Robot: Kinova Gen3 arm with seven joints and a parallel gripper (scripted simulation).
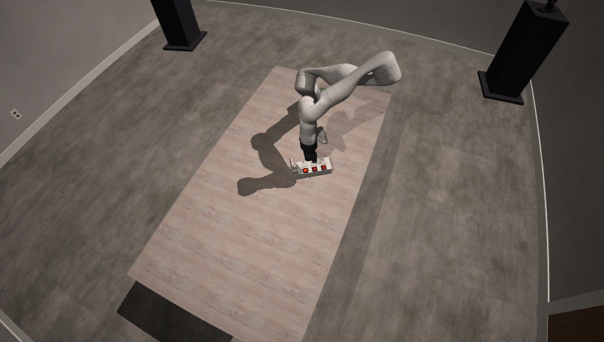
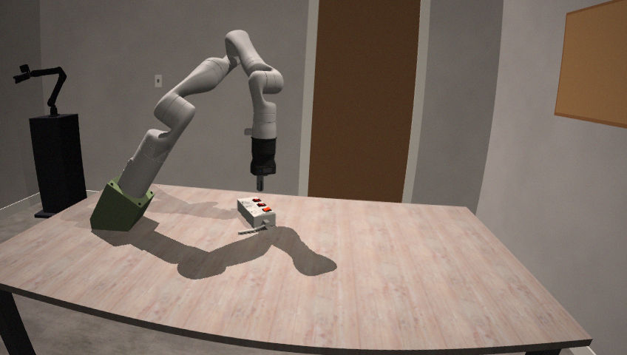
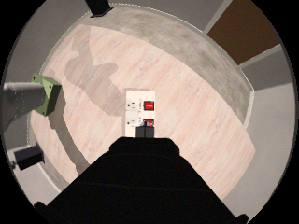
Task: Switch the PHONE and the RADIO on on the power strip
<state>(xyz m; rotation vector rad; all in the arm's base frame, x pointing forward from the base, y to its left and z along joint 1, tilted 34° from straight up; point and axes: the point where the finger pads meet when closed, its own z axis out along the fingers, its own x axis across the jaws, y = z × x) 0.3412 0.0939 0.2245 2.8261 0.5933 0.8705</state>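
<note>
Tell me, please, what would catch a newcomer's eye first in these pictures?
Probably the pale arm arching up from its green base at the table's far left corner in the exterior view, with the shut, empty black gripper hanging above the table. Next, the white power strip lying flat near the middle, just below the gripper, with three red switches in a row, the end one brighter orange.

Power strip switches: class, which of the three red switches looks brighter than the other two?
The end switch beside the cable stub on the power strip: it shows bright orange-red, while the middle switch and far-end switch look darker red.
</note>
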